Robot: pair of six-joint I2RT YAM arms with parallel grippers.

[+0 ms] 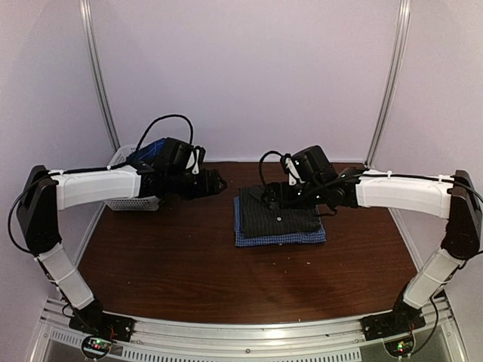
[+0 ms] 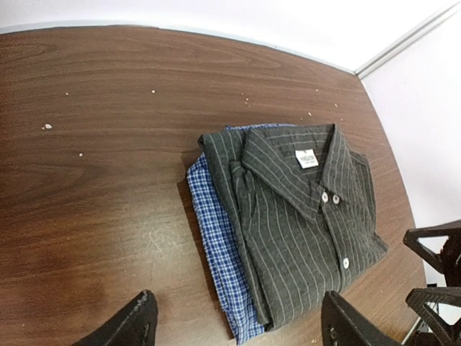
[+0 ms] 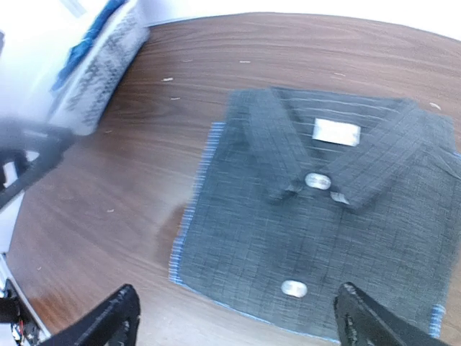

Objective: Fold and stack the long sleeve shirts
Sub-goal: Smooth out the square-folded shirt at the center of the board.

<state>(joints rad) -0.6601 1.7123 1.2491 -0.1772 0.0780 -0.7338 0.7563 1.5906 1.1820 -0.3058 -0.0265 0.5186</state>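
Observation:
The charcoal pinstriped shirt (image 1: 278, 213) lies folded, collar to the back, on top of the folded blue-and-white check shirt (image 1: 281, 237) in the middle of the table. Both also show in the left wrist view, charcoal (image 2: 302, 209) over check (image 2: 220, 238), and in the right wrist view, charcoal (image 3: 324, 209) over check (image 3: 189, 223). My left gripper (image 1: 216, 183) (image 2: 238, 331) is open and empty, left of the stack. My right gripper (image 1: 270, 202) (image 3: 238, 328) is open and empty, just above the stack's left part. A blue cloth (image 1: 149, 148) lies in the basket; its pattern is unclear.
The white mesh basket (image 1: 134, 202) stands at the back left behind my left arm and shows in the right wrist view (image 3: 101, 72). The brown table (image 1: 189, 264) runs to white walls at the back and sides. Small crumbs dot the wood.

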